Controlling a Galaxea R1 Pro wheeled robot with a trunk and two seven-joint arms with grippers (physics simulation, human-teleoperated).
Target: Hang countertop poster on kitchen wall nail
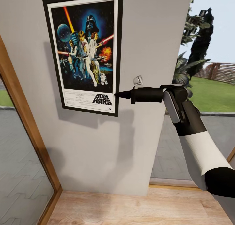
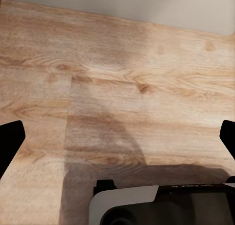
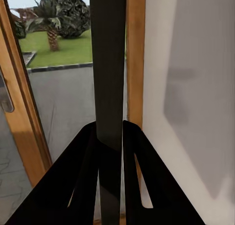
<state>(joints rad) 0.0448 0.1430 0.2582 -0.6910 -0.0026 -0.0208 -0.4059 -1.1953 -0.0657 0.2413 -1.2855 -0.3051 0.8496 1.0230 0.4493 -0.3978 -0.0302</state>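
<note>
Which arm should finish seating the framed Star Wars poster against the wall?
Right. The right hand is shut on the black-framed Star Wars poster's right edge, up at the grey wall. The left hand hangs open over the wooden floor, holding nothing.

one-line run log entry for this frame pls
stage: hanging | framed Star Wars poster: held off grey wall, tilted | right hand: shut on poster's right edge | left hand: open, over wooden floor

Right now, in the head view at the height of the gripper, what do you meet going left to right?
Wooden door frame → poster → right gripper shut on the poster's edge → garden lawn.
</note>
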